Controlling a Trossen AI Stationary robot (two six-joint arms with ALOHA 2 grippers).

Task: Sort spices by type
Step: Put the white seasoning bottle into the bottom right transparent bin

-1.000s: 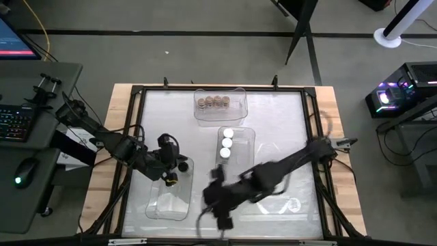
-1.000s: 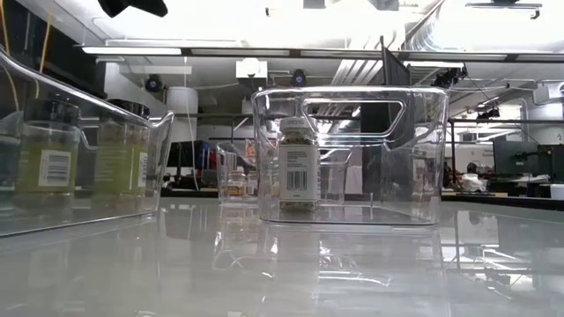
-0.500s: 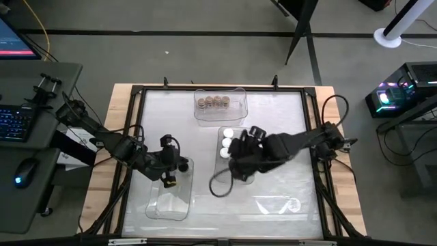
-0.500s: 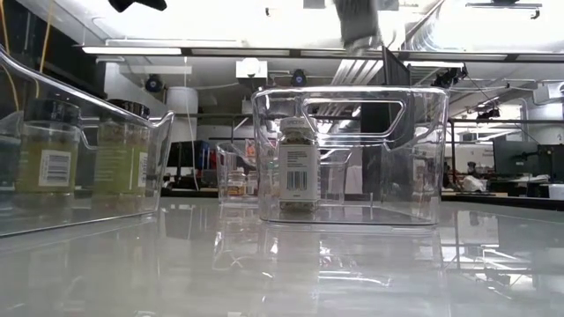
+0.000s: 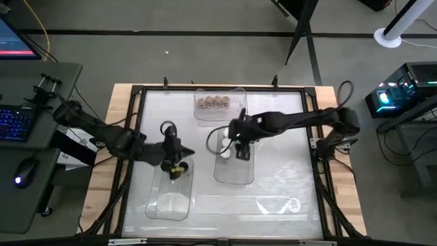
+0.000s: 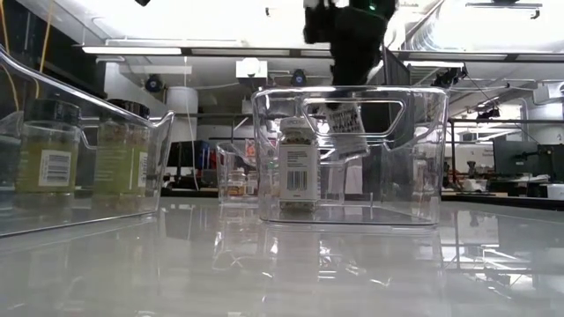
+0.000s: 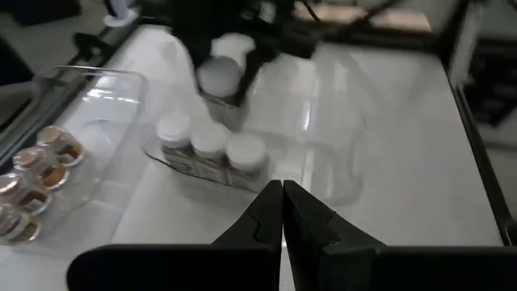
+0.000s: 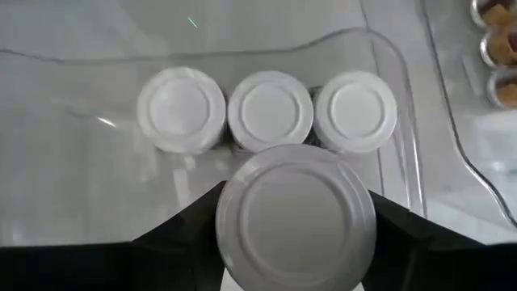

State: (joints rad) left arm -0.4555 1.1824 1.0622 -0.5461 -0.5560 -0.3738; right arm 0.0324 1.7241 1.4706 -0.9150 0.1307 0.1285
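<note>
Above the middle clear bin point(image 5: 235, 167), the right end effector point(image 8: 295, 242) pinches a white-lidded spice jar point(image 8: 295, 212) that could topple the three standing jars point(image 8: 270, 111) if lowered too close.

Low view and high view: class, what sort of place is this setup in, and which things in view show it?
Probably a robotics lab or workshop. The table stands on a bare floor beside a desk with keyboard and mouse, a lit computer case sits on the other side, and workstations with monitors fill the room behind.
</note>
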